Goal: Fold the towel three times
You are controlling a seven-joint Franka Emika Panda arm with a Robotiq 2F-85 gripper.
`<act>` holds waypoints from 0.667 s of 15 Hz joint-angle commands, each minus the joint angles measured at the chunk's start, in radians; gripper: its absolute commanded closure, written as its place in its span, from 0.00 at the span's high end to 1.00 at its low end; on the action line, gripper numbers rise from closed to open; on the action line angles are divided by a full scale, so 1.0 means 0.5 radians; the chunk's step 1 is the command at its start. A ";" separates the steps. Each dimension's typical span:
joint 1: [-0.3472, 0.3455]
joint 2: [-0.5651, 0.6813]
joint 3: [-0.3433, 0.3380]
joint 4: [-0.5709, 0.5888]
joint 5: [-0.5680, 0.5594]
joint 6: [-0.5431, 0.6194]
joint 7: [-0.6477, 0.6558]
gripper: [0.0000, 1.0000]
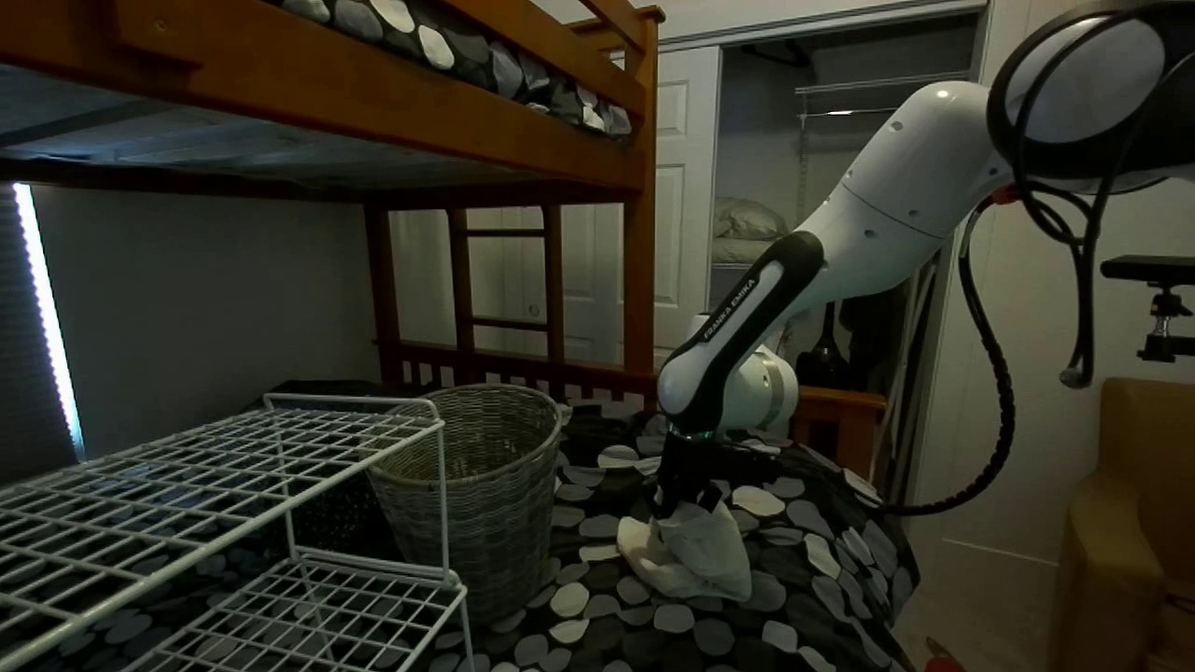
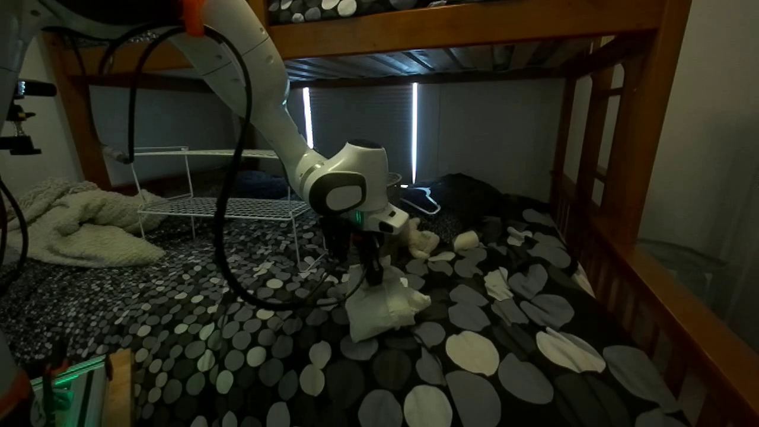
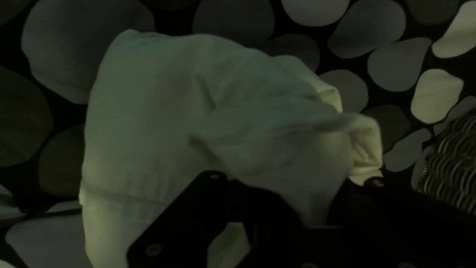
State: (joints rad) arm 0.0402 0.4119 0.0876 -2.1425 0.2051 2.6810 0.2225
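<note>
Touching one rumpled towel (image 1: pixel 709 565) near one woven basket (image 1: pixel 509 523): one pair of jaws, closed on the towel.

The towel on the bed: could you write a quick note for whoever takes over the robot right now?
Hand: at the top of the towel; it grips the cloth.
Towel: on the dotted bed cover, near the wicker basket.
Done: rumpled bundle, partly doubled over; folds can't be counted.
Left: probably any missing folds, tidying, then lifting the hand clear.
</note>
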 commanded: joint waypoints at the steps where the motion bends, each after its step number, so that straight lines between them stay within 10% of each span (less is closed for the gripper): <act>1: -0.025 0.129 0.044 0.044 0.113 0.061 -0.077 0.03; 2: -0.027 0.152 0.055 0.049 0.130 0.079 -0.090 0.03; 3: -0.044 0.168 0.081 0.058 0.163 0.104 -0.118 0.37; 10: 0.032 0.035 -0.019 0.036 0.052 0.048 -0.043 0.81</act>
State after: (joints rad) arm 0.0369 0.4770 0.1118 -2.1037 0.2581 2.7290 0.1844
